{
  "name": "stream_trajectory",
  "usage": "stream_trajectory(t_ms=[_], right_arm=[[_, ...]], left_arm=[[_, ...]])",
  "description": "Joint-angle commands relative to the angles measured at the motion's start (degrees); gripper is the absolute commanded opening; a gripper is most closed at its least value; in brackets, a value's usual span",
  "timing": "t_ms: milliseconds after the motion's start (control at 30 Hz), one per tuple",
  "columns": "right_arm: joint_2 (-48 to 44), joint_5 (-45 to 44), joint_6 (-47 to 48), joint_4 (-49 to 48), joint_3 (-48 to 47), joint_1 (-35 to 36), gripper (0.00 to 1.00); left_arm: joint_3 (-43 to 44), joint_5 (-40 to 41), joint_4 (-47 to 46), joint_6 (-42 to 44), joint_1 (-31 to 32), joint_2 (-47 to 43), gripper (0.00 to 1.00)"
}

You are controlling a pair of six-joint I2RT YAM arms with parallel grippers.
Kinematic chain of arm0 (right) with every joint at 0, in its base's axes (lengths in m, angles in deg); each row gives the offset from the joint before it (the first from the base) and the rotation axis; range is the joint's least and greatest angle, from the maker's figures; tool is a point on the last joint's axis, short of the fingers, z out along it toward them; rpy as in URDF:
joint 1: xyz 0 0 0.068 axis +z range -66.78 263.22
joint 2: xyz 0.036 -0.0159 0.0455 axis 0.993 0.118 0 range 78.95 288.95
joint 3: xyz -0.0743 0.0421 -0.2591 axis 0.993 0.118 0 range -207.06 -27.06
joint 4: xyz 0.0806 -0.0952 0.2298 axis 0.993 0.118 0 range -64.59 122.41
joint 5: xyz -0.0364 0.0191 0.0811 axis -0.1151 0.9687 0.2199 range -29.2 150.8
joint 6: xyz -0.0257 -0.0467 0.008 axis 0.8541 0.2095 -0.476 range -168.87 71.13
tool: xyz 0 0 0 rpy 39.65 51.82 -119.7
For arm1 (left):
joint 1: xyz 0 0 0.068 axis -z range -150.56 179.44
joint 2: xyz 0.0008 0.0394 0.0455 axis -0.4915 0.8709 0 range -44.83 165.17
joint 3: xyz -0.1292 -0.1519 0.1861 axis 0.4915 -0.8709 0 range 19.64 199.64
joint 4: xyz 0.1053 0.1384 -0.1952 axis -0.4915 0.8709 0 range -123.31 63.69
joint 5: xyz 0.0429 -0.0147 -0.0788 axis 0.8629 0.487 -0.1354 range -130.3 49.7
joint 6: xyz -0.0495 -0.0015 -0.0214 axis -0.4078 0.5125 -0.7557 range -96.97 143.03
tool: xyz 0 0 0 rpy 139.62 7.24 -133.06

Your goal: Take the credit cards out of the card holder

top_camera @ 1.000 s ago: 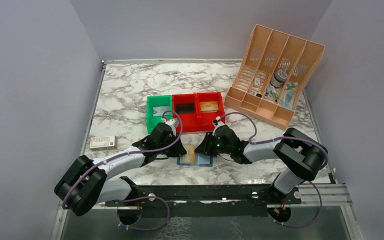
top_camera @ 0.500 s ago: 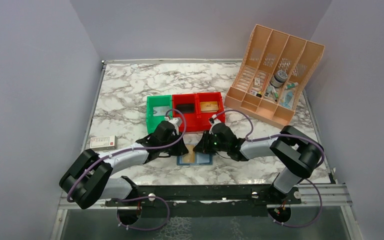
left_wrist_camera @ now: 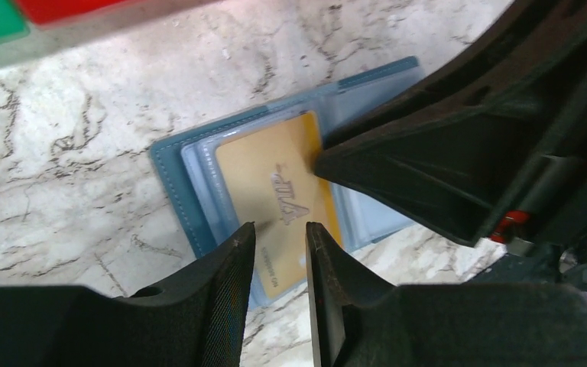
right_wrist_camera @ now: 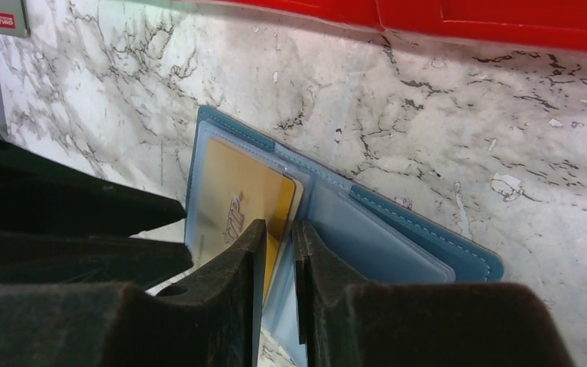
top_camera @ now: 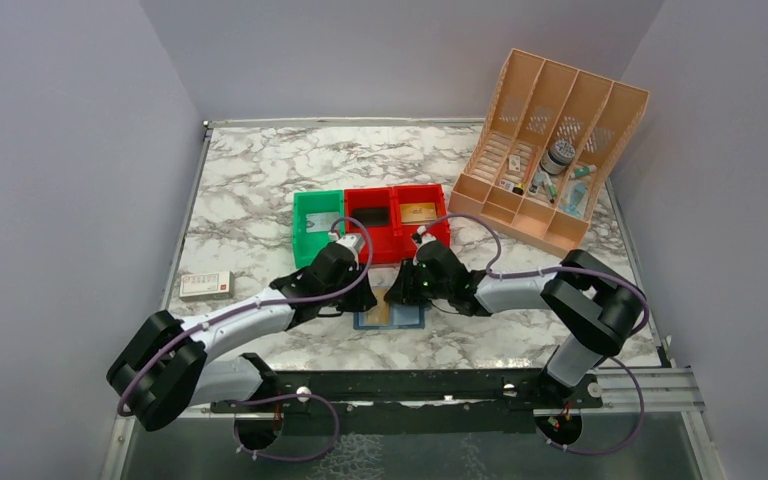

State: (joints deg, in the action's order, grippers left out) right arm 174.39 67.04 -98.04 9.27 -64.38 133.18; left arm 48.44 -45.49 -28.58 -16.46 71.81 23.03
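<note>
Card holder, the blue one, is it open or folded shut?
Open. The card holder lies spread flat on the marble table, clear inner pockets facing up, a gold credit card showing.

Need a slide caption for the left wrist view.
Left gripper, jaws apart, poised over a tan-gold card in the open blue card holder; right gripper meets its edge.

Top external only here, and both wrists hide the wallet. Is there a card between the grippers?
Observer: Yes. The left wrist view shows a gold card lying on the open card holder's clear sleeves.
Operator: Is the left holding it?
Observer: Not visibly. The left gripper has its fingers slightly apart over the card's near end.
Operator: And the right?
Observer: The right gripper meets the card's far edge with its tip. Its jaws stand nearly together, and I can't tell whether it has a grip.
</note>
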Motion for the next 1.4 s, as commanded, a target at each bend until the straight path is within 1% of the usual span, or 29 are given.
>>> stream_trajectory(t_ms=[0,200,367,533,733,900,967,1033,1200,1300,1367], right_arm=[[0.8,-2.4,1.1,2.7,0.3,0.4,0.21],[-0.4,-1.7,1.0,2.8,0.5,0.4,0.22],[-0.9,-0.4,1.3,2.1,0.5,0.4,0.22],[-2.2,2.4,2.0,-0.4,1.2,0.4,0.16],[-4.2,0.6,2.7,0.8,1.7,-0.2,0.02],[-4.7,4.1,3.5,0.4,2.3,-2.3,0.01],[-4.5,4.3,3.9,1.8,1.9,-2.5,0.04],[-4.1,4.7,3.9,4.0,0.8,-2.5,0.11],[-2.9,8.7,2.3,-0.1,2.3,-2.5,0.25],[0.8,12.5,3.9,-0.8,0.3,-2.5,0.26],[3.0,12.8,3.6,-0.8,-0.4,-2.4,0.25]], left_arm=[[1.7,2.9,3.1,1.4,0.3,3.4,0.32],[3.0,4.6,4.4,1.9,0.9,8.4,0.28],[3.6,4.6,4.5,2.2,1.6,9.0,0.23],[3.3,4.7,4.5,2.4,1.6,8.5,0.22],[3.3,5.3,5.1,2.9,1.6,8.5,0.22],[3.7,5.4,5.4,3.1,1.6,9.0,0.22],[3.7,5.4,5.4,3.1,1.6,9.1,0.22],[3.7,5.4,5.3,3.0,1.6,9.3,0.22],[3.5,5.1,5.3,3.0,1.6,9.0,0.21],[3.5,5.0,5.2,2.8,1.6,8.6,0.21],[3.4,4.8,5.2,2.8,1.7,8.3,0.21]])
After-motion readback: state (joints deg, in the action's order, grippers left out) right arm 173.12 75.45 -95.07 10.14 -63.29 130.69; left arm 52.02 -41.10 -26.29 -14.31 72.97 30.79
